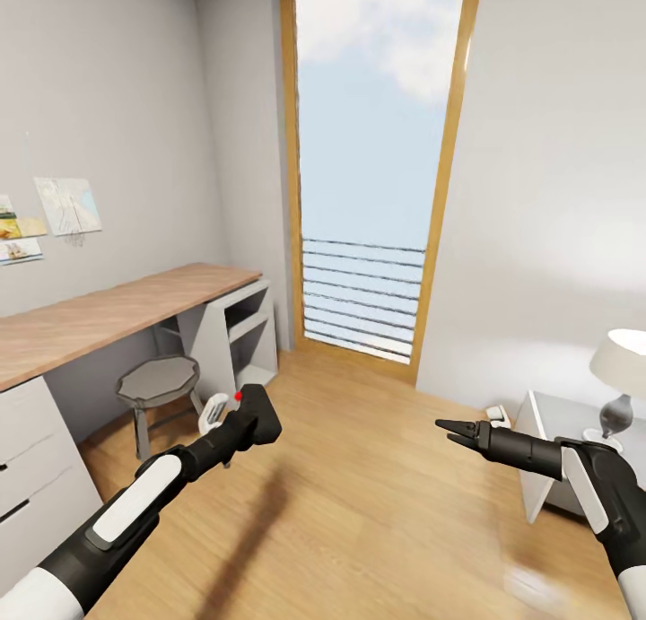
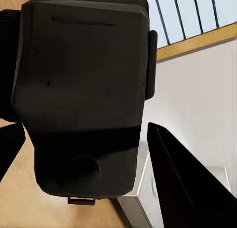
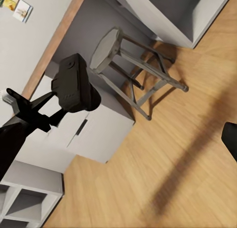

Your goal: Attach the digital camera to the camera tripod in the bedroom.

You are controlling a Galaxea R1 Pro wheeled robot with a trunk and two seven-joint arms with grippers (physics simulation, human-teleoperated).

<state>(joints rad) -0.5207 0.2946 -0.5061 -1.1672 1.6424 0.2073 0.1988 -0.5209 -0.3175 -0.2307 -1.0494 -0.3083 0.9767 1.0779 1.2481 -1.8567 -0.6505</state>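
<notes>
My left gripper (image 1: pixel 252 420) is shut on the digital camera (image 1: pixel 257 415), a small black chunky body with a red dot on top, held at mid-height over the wood floor. In the left wrist view the digital camera (image 2: pixel 84 94) sits between the two dark fingers (image 2: pixel 190 188). The right wrist view catches the digital camera (image 3: pixel 74 82) from the side, at the end of my left arm. At the right, my right gripper (image 1: pixel 447 432) hangs open with nothing in it. The camera tripod is out of view. The bedroom has pale grey walls.
A wooden desk (image 1: pixel 117 310) with white drawers (image 1: pixel 36 458) runs along the left wall, and a grey stool (image 1: pixel 157 382) stands under it. Ahead is a tall glass door (image 1: pixel 368 198) with a railing. A white nightstand (image 1: pixel 547 449) with a lamp (image 1: pixel 621 369) stands at the right.
</notes>
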